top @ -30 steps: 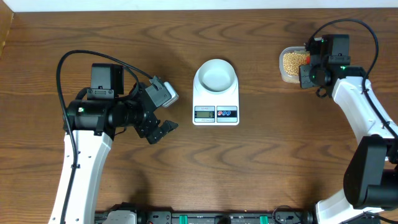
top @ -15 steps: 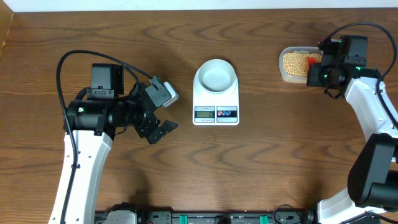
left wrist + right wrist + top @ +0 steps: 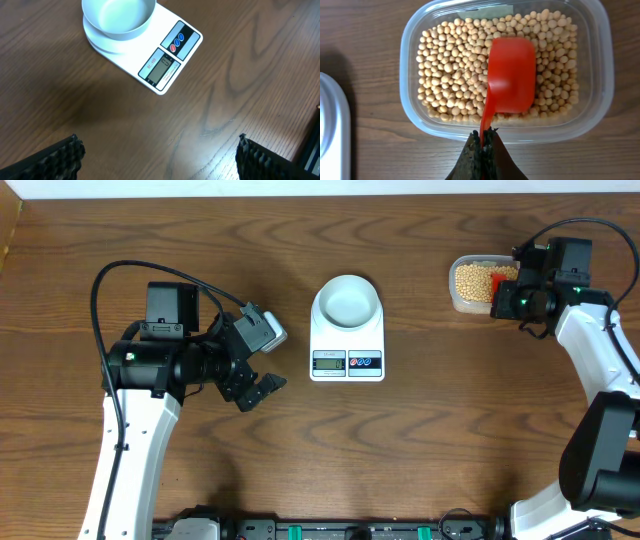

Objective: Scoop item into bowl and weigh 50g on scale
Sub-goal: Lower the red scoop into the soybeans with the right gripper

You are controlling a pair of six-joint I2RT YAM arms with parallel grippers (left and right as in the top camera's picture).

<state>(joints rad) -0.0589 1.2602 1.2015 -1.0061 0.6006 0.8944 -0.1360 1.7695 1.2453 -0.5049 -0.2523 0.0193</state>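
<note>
Red plastic marks the tool: a scoop whose thin handle is pinched between the fully closed jaws of the right gripper. Its cup lies over the soybeans inside a clear plastic tub. The tub sits toward the far right corner of the wooden table. The wrist view does not show whether the cup faces up or down, or whether it holds any beans.

The scoop's long axis runs straight out from the jaws, handle nearest them and cup beyond, over the heap. The next move probably depends on that line: pushing along it and tipping the cup would load the scoop.

The white bowl stands empty on the back of the digital scale, about midway along the table and closer to its far edge. It lies well to the left of the tub, so a loaded scoop would have to travel sideways across bare wood.

The left gripper hangs with its jaws spread wide and holds nothing. It is left of the scale and apart from it. The right arm is the nearer one to the beans.
</note>
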